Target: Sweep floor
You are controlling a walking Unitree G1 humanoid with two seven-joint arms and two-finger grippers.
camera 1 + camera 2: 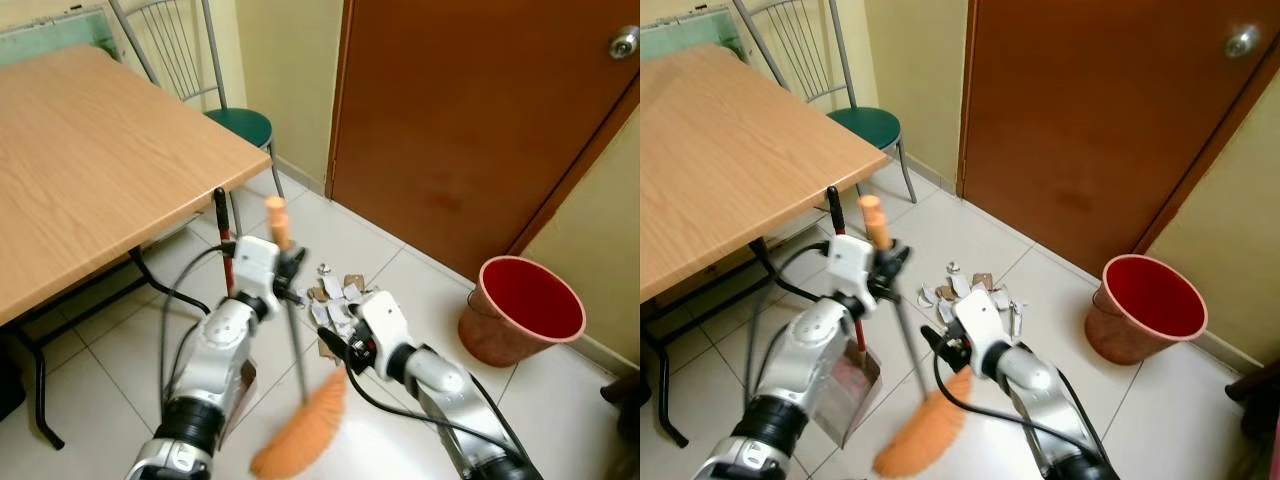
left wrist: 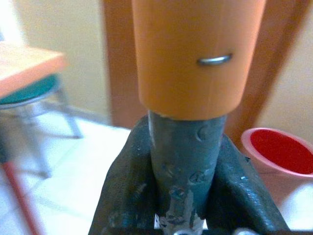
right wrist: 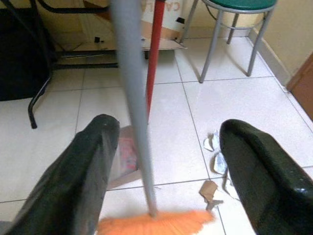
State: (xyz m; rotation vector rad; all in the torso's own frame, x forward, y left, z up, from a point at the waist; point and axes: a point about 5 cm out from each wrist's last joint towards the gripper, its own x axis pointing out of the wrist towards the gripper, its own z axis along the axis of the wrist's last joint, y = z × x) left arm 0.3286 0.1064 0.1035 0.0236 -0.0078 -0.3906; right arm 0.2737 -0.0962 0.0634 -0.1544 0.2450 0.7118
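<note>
A broom with a grey pole, an orange cap and orange bristles stands tilted on the white tiles. My left gripper is shut on the pole just under the cap. Lower down, my right gripper is open, its two fingers wide apart on either side of the pole, not touching it. Torn paper scraps lie on the floor just beyond the bristles. A dustpan with a red handle stands upright beside my left arm.
A wooden table is on the left, with a green-seated metal chair behind it. A red bucket stands at the right by the brown door. Black table legs reach the floor at the left.
</note>
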